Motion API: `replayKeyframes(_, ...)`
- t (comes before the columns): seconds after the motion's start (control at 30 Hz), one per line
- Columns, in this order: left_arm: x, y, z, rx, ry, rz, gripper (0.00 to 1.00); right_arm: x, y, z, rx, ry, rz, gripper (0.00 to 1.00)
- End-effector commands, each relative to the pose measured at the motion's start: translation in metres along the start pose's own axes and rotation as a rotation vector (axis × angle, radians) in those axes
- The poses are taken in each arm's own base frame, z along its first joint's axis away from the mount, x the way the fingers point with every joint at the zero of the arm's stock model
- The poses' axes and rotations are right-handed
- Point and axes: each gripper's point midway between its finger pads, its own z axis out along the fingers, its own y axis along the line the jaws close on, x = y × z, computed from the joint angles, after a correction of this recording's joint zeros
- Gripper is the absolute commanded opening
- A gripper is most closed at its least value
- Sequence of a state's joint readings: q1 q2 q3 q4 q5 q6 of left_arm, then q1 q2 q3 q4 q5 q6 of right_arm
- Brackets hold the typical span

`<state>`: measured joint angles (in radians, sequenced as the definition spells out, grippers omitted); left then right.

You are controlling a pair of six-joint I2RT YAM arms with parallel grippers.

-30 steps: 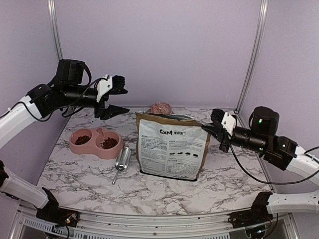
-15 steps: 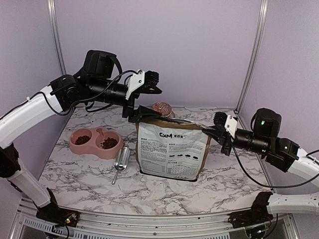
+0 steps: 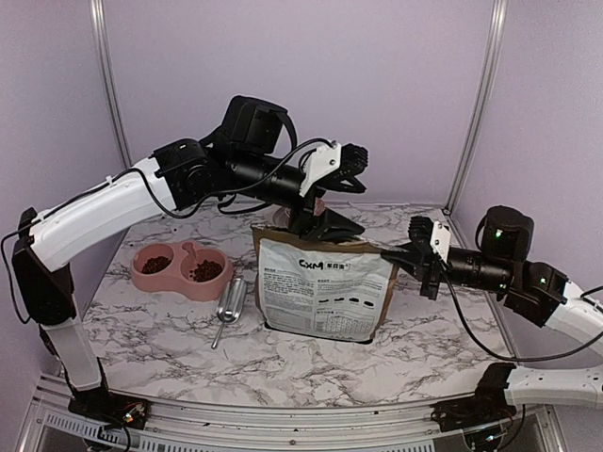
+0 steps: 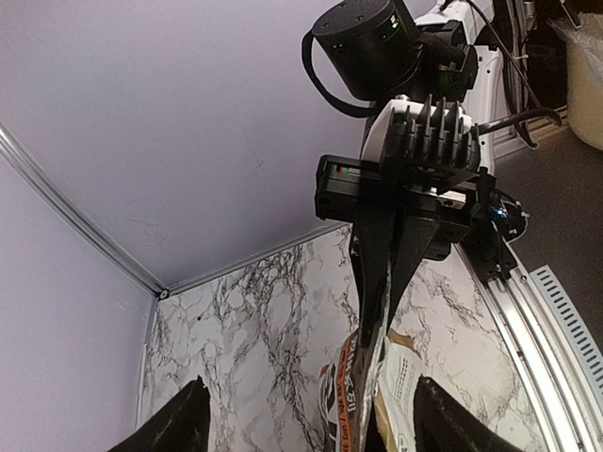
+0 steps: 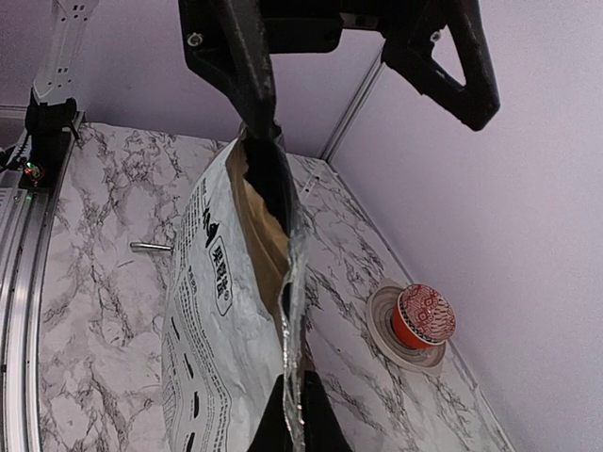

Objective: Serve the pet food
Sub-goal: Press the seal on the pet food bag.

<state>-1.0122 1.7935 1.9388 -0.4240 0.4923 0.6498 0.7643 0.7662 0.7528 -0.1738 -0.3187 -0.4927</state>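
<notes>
The pet food (image 3: 204,270) lies as dark kibble in both cups of a pink double bowl (image 3: 176,280) at the left. A white-and-brown printed bag (image 3: 323,292) stands mid-table with its top torn open. My right gripper (image 3: 407,253) is shut on the bag's right top corner, and its fingers (image 5: 283,424) pinch the foil edge (image 5: 294,311). My left gripper (image 3: 358,209) hangs open over the bag's top. In its wrist view, the bag's rim (image 4: 363,395) lies between its spread fingertips (image 4: 193,424) without touching them. What is inside the bag is hidden.
A metal scoop (image 3: 231,301) lies on the marble between bowl and bag. Red patterned bowls sit stacked on a saucer behind the bag, near the back wall. Purple walls close in the back and sides.
My left arm has swung right, from above the bowl to over the bag's top, with its jaws open throughout. The right gripper has kept its hold on the bag's corner.
</notes>
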Motion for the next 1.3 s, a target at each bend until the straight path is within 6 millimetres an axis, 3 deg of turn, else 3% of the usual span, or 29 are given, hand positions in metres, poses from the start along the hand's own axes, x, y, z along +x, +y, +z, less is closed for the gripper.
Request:
replayKeyframes(0.0, -0.012, -0.001, 0.005, 0.036, -0.042, -0.025, 0.73, -0.061, -0.012, -0.018, 0.020, -0.209, -0.046, 0.00)
replayKeyframes(0.33, -0.009, -0.026, 0.025, 0.160, -0.050, -0.064, 0.67, -0.063, -0.008, -0.020, 0.002, -0.215, -0.040, 0.00)
replayKeyframes(0.7, 0.022, -0.046, 0.050, 0.174, 0.081, -0.063, 0.59, -0.064, -0.009, -0.021, 0.004, -0.216, -0.035, 0.00)
replayKeyframes(0.83, 0.033, -0.036, 0.057, 0.122, 0.128, -0.040, 0.49, -0.064, -0.009, -0.020, 0.002, -0.213, -0.033, 0.00)
replayKeyframes(1.17, 0.056, -0.040, 0.064, 0.105, 0.210, 0.002, 0.31, -0.064, -0.010, -0.023, 0.013, -0.215, -0.031, 0.00)
replayKeyframes(1.27, 0.061, -0.036, 0.064, 0.072, 0.248, 0.027, 0.17, -0.064, -0.009, -0.024, 0.010, -0.218, -0.031, 0.00)
